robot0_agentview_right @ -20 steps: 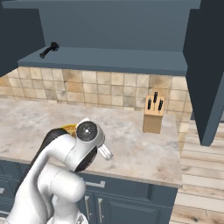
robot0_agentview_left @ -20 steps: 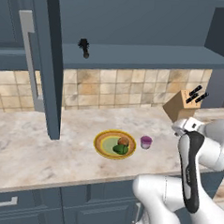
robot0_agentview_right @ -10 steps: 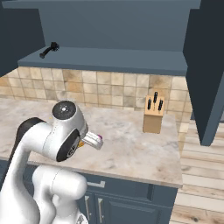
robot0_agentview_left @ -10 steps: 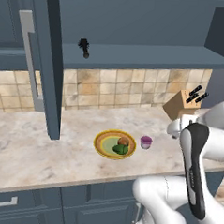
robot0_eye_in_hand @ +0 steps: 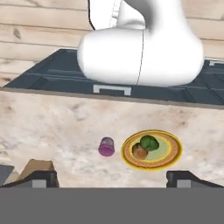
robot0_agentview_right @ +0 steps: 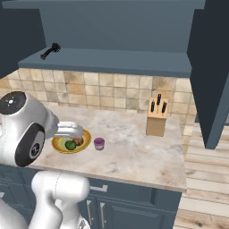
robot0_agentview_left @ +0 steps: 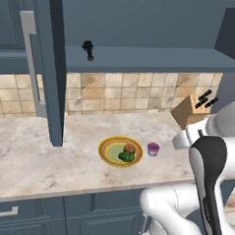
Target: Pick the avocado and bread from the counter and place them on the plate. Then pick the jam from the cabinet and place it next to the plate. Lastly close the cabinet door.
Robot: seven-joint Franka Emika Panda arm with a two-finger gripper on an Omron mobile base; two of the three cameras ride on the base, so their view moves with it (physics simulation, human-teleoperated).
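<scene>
Pincer (robot0_eye_in_hand: 112, 178) spread wide, empty, above upright jam (robot0_eye_in_hand: 106, 146) just beside plate (robot0_eye_in_hand: 170, 158).

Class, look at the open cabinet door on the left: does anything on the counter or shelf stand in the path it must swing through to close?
Nothing visible does. The cabinet door stands open with bare counter beneath; the plate and jam sit well right, and the black object sits back on the shelf.
</scene>
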